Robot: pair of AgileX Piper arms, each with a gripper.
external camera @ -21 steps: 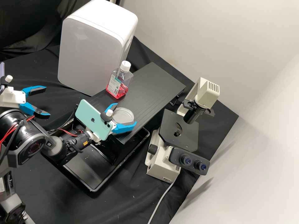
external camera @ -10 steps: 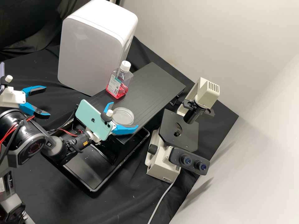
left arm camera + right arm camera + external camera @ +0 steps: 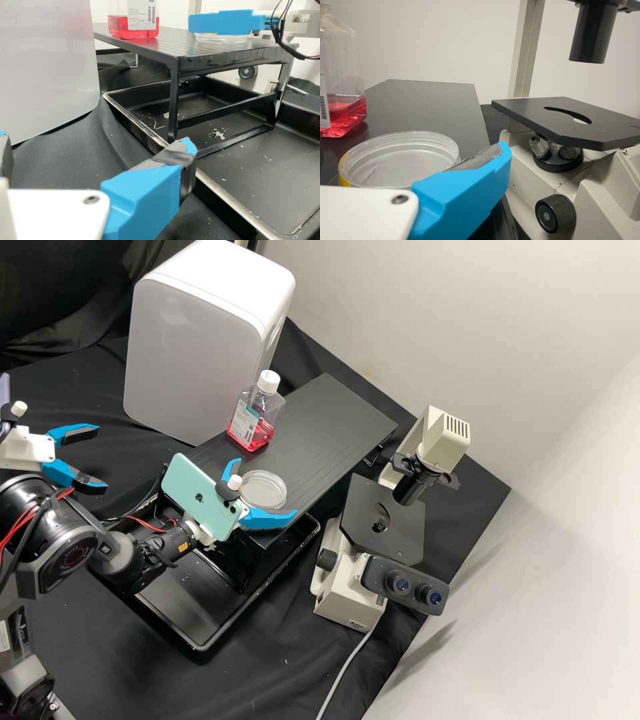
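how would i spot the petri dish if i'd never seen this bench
Beside the big white box stands a black raised shelf. At its near end, between the blue fingers of the right gripper, lies the petri dish: round, flat and clear, unlike the tall bottle of red liquid behind it.

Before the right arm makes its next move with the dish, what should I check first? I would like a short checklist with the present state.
1. Right gripper open about the dish: ok, it straddles the dish.
2. Its fingers touching the dish: cannot tell.
3. Dish flat on the shelf: ok.
4. Bottle apart from the dish: ok, upright, farther back on the shelf.
5. Left gripper away from the shelf: ok, open, near the white box.
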